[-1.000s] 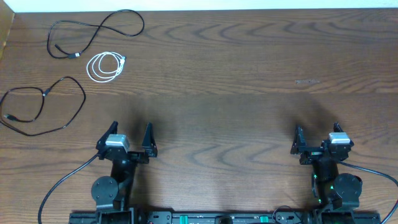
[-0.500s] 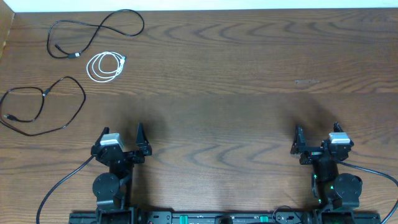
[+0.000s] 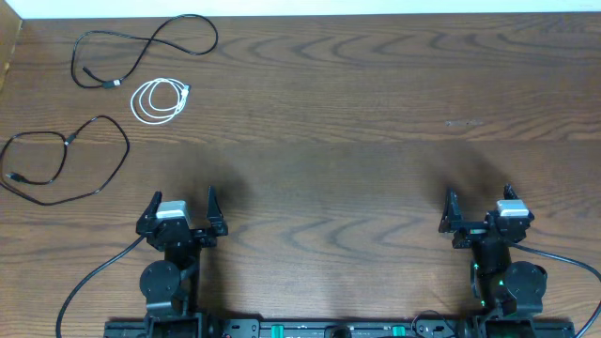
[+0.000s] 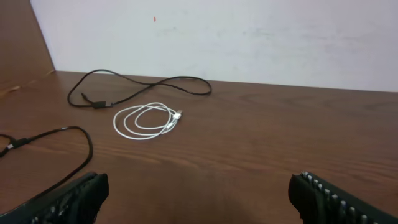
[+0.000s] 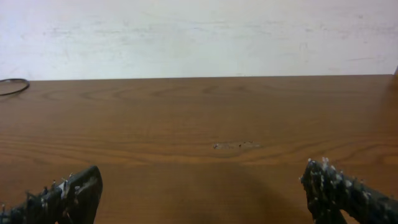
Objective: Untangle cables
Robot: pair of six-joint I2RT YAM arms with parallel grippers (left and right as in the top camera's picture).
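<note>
Three cables lie apart at the table's far left. One long black cable curves at the back, a white cable coil lies just in front of it, and a second black cable loops nearer the left edge. The left wrist view shows the back black cable, the white coil and the second black cable. My left gripper is open and empty, held above the table near the front edge, well short of the cables. My right gripper is open and empty at the front right.
A wooden side panel stands at the far left and a white wall runs along the back. A pale scuff marks the table right of centre. Thicker black cords run from the grippers' wrists.
My left gripper has shifted a little to the left and turned square to the table. The right arm and the cables have not moved.
</note>
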